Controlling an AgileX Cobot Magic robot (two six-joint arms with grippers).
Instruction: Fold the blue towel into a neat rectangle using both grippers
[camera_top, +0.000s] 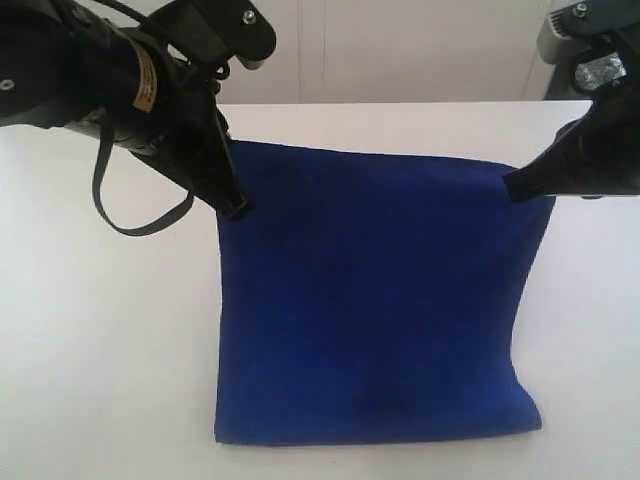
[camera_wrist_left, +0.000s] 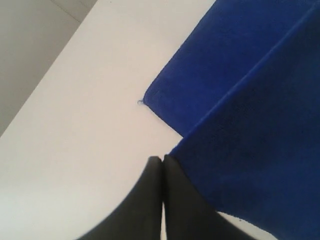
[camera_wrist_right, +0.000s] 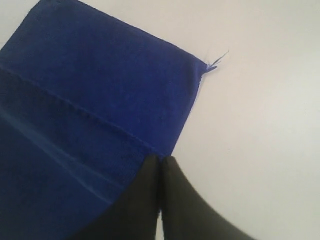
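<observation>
The blue towel (camera_top: 370, 300) spreads across the white table, its near edge lying flat and its far edge raised between the two claws. My left gripper (camera_top: 236, 205) is shut on the far left corner, my right gripper (camera_top: 512, 185) shut on the far right corner. In the left wrist view the black fingers (camera_wrist_left: 150, 200) press together at the held corner of the towel (camera_wrist_left: 260, 140), with a lower layer and a small thread (camera_wrist_left: 140, 102) beyond. The right wrist view shows my right gripper (camera_wrist_right: 161, 159) pinching the towel (camera_wrist_right: 75, 125), with a loose thread (camera_wrist_right: 217, 60) at the lower corner.
The white table (camera_top: 100, 350) ends at a far edge (camera_top: 400, 102) in front of a pale wall. A black cable loop (camera_top: 110, 215) hangs under the left arm. Bare tabletop lies left and right of the towel.
</observation>
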